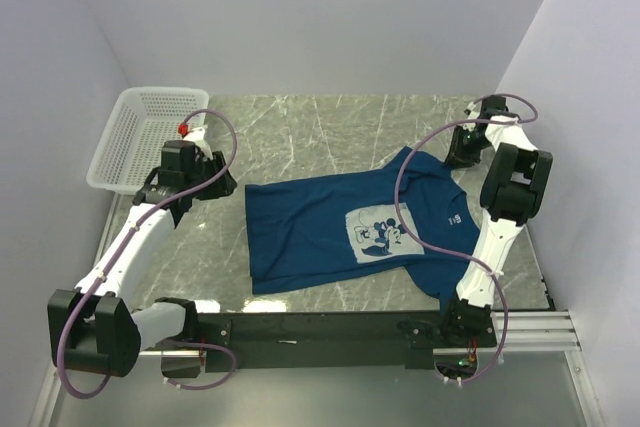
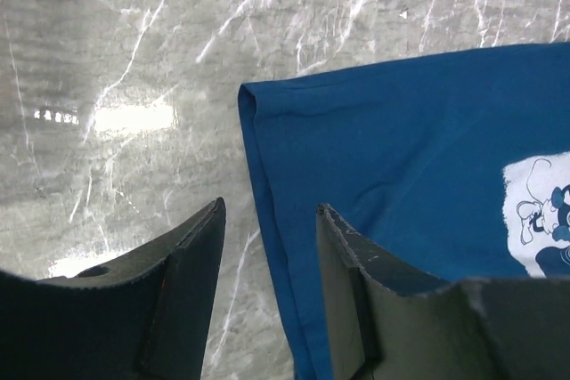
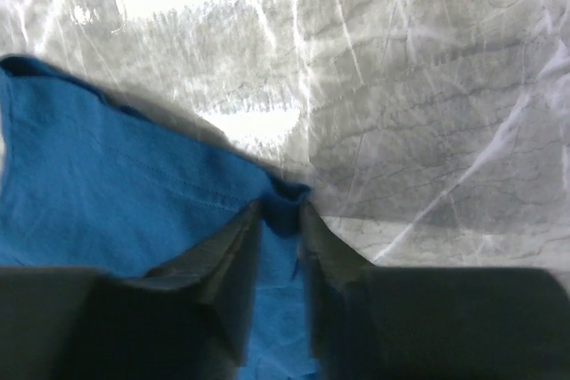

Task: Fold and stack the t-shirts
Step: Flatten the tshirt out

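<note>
Left pincer (image 2: 270, 206) gapes empty over the grey table (image 1: 300, 137), the t-shirt (image 1: 310, 232) hem to the right of its jaws; right pincer (image 3: 280, 206) pinches the cloth's edge. Between both pincers — cartoon print (image 1: 382, 232), then white mark (image 1: 453, 217) — too small to read.

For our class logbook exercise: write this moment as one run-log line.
left tool: open, left of t-shirt hem | right tool: pinching t-shirt edge | t-shirt: spread out, not yet folded

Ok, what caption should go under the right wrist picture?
The right hand pinches a corner of the blue t-shirt on the grey table.
</note>
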Robot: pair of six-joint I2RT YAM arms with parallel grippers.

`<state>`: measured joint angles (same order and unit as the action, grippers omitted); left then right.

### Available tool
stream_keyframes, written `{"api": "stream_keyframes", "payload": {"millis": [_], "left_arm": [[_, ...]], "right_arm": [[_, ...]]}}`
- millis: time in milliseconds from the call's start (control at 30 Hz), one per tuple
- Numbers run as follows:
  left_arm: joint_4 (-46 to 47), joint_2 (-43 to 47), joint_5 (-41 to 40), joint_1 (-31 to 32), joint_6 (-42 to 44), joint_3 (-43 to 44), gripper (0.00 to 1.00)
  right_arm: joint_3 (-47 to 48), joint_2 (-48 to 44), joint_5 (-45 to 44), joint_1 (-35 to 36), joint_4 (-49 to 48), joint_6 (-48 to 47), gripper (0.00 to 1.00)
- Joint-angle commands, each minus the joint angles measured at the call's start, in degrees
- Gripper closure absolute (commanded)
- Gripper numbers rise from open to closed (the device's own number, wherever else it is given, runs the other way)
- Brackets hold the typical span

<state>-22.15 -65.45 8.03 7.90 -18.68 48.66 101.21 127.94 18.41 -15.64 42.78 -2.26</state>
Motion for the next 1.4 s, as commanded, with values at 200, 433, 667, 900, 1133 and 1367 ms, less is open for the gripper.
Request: {"api": "stream_keyframes", "payload": {"millis": [200,433,667,900,1133,1367], "left_arm": [[3.3,-1.1,2.3,-0.2,0.3,-0.3,0.49],[2.5,-9.3,5.0,-0.1,-5.8,2.3,0.55],[1.9,-17.7,-0.6,4.2,-11.8,5.9,0.54],[0.7,-31.3,-8.6,8.4,-14.2,16.5,0.55],[-2.6,-44.6,-15.6,9.5,-13.4,26.7,0.56],[-2.5,-46.8,-14.4,9.9,-13.0,27.5,0.57]], "right_arm": [[11.5,4.5,1.9,0.0,-1.4,1.3,0.96],[29.0,12.9,1.1,2.5,-3.5,2.1,1.0],[34.3,14.3,1.4,4.6,-6.4,2.7,1.0],[32.5,13.1,1.5,5.0,-7.5,0.9,1.0],[30.5,11.9,0.7,4.9,-7.0,-1.9,1.0],[19.4,4.7,10.0,4.7,-6.7,-16.7,1.0]]}}
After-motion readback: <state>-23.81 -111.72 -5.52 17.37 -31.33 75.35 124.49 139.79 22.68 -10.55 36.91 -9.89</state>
